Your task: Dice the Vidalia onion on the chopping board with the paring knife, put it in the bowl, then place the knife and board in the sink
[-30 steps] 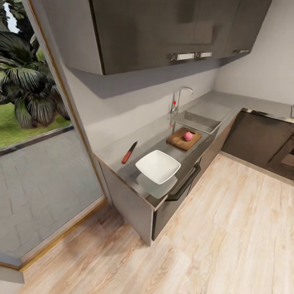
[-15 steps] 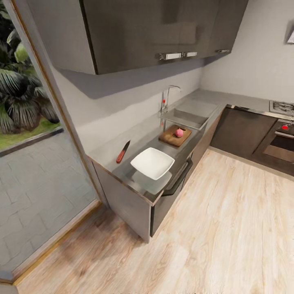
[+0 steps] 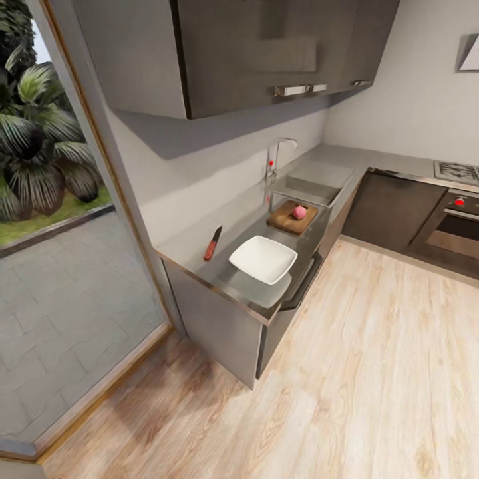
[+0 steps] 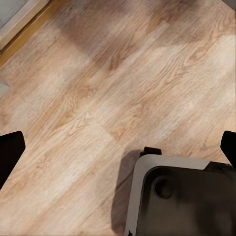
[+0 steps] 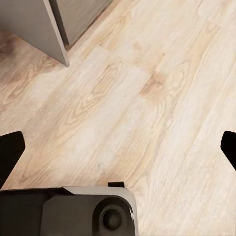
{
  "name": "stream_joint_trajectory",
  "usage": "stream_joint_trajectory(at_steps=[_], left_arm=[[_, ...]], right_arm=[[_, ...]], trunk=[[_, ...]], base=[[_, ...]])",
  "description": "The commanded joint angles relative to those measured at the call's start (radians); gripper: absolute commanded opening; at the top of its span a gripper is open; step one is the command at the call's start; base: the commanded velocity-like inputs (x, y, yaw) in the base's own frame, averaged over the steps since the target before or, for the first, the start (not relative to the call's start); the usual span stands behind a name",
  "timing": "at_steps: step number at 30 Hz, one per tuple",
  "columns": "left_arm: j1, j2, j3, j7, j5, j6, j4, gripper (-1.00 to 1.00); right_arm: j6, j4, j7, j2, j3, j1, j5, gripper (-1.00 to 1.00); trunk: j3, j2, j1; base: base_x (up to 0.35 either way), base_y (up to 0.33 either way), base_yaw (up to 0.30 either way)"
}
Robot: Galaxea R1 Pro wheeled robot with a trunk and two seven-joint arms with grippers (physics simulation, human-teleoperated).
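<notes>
Camera has swung since a moment ago; nothing on your countertop (image 3: pixel 199 239) moved. Left to right: knife (image 3: pixel 213 243), bowl (image 3: pixel 263 259), board (image 3: pixel 291 217) carrying the onion (image 3: pixel 299 212), then sink (image 3: pixel 313 189). Wood floor (image 3: pixel 372 372) below. Both grippers (image 4: pixel 118 147) (image 5: pixel 118 147) spread wide, empty.

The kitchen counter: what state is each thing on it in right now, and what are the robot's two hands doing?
Onion: whole, resting on the chopping board.
Chopping board: flat on the countertop beside the sink.
Paring knife: lying flat on the countertop, untouched.
Bowl: upright, empty.
Tap: no water seen running.
Left gripper: fingers spread wide, holding nothing, over the wooden floor.
Right gripper: fingers spread wide, holding nothing.
</notes>
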Motion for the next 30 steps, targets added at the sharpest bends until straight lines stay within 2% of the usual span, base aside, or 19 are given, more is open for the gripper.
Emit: stream_joint_trajectory(at_steps=[1,4,7,11,12,14,16,19,20,21,23,25,27,30], left_arm=[[0.0,0.001,-0.003,0.005,0.005,-0.002,0.003,1.0],[0.0,0.001,-0.003,0.005,0.005,-0.002,0.009,1.0],[0.0,0.001,-0.003,0.005,0.005,-0.002,0.01,1.0],[0.0,0.001,-0.003,0.005,0.005,-0.002,0.01,1.0],[0.0,0.001,-0.003,0.005,0.005,-0.002,0.01,1.0],[0.0,0.001,-0.003,0.005,0.005,-0.002,0.01,1.0],[0.0,0.001,-0.003,0.005,0.005,-0.002,0.01,1.0],[0.0,0.001,-0.003,0.005,0.005,-0.002,0.01,1.0],[0.0,0.001,-0.004,0.005,0.005,-0.002,0.01,1.0],[0.0,0.001,-0.004,0.005,0.005,-0.002,0.01,1.0],[0.0,0.001,-0.004,0.005,0.005,-0.002,0.01,1.0],[0.0,0.001,-0.005,0.005,0.005,-0.002,0.01,1.0],[0.0,0.001,-0.005,0.005,0.005,-0.002,0.011,1.0],[0.0,0.001,-0.005,0.005,0.005,-0.002,0.013,1.0]], right_arm=[[-0.001,-0.001,-0.003,0.0,0.001,0.0,-0.001,1.0],[-0.003,-0.02,-0.003,0.0,0.001,0.0,-0.001,1.0],[-0.008,-0.113,-0.014,0.0,0.001,0.0,-0.001,1.0],[0.022,-0.316,-0.147,0.001,-0.002,0.0,0.0,1.0],[0.1,-0.439,-0.232,0.001,-0.003,0.0,0.0,1.0],[0.22,-0.562,-0.288,0.001,-0.003,0.0,0.0,1.0],[0.377,-0.725,-0.321,0.001,-0.003,0.0,0.0,1.0],[0.458,-0.832,-0.332,0.001,-0.003,-0.001,0.001,1.0],[0.506,-0.879,-0.336,0.001,-0.003,-0.005,0.002,1.0],[0.526,-0.891,-0.337,0.001,-0.003,-0.011,0.002,1.0],[0.615,-0.923,-0.35,0.001,-0.003,-0.073,0.003,1.0],[0.721,-0.933,-0.364,0.001,-0.003,-0.159,0.003,1.0],[0.878,-0.937,-0.382,0.002,-0.003,-0.3,0.003,1.0],[0.955,-0.937,-0.395,0.003,-0.003,-0.385,0.003,1.0]], trunk=[[-0.001,-0.002,0.001],[-0.001,-0.002,0.001],[-0.001,-0.002,0.001],[-0.001,-0.002,0.001],[-0.001,-0.002,0.001],[-0.001,-0.002,0.001],[-0.001,-0.002,0.001],[-0.001,-0.002,0.001],[-0.001,-0.002,0.001],[-0.001,-0.002,0.001],[-0.001,-0.002,0.001],[-0.001,-0.002,0.001],[-0.001,-0.002,0.001],[-0.001,-0.002,0.001]], base=[[-0.006,0.02,0.0],[-0.002,0.005,0.0],[0.0,0.001,0.0],[0.0,0.0,0.0],[0.0,0.0,0.0],[0.0,0.0,0.0],[0.0,0.0,0.0],[0.0,0.0,0.0],[0.0,0.0,0.0],[0.0,0.0,0.0],[0.0,0.0,0.0],[0.0,0.0,0.0],[0.0,0.0,0.0],[0.0,0.0,0.0]])
